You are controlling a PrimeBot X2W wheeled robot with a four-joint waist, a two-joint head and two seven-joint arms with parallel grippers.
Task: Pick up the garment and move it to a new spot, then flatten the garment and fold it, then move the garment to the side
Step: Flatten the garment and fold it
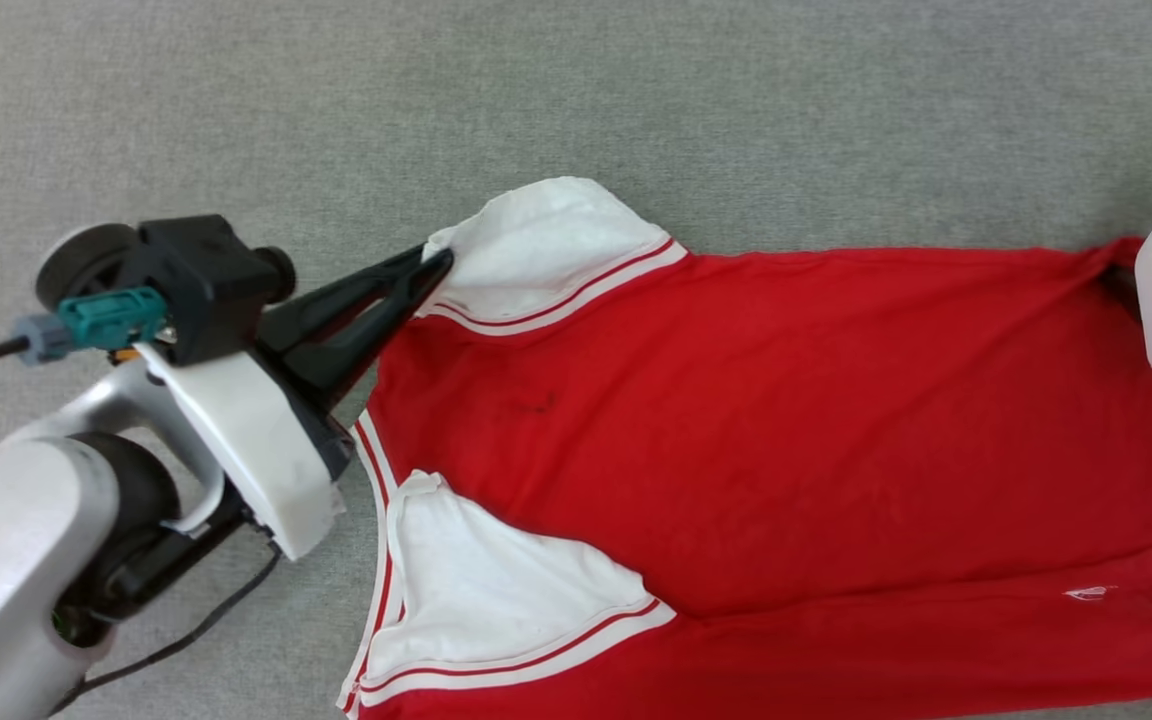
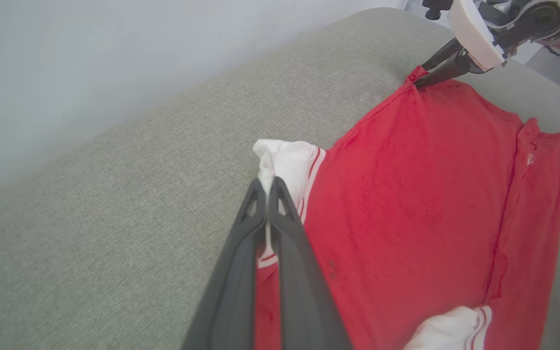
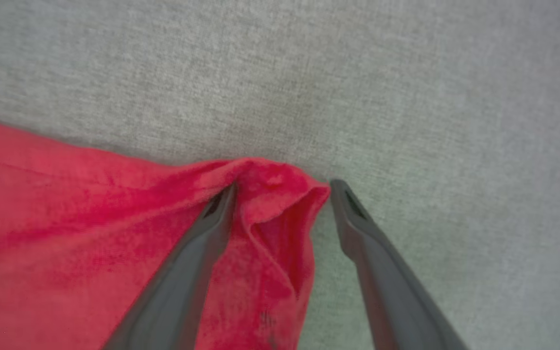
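Item: garment [image 1: 736, 400], folding step. Left gripper [image 1: 441, 258] pinches the white sleeve [image 1: 546, 250] at ten o'clock. Right gripper [image 3: 282, 190] is spread astride the hem corner [image 3: 270, 182] at two o'clock. Next, you likely close it there.

We see a grey woven surface [image 1: 236, 100], bare from 9 through 12 to 2 o'clock in the head view, and its far edge shows rounded in the left wrist view. On it lies the shirt [image 1: 786, 400], plain red side up, spread from the centre out to 3 o'clock. Its white sleeves [image 1: 546, 250] sit at 12 and 7 o'clock, and a red strip is folded over along 4 to 5 o'clock.
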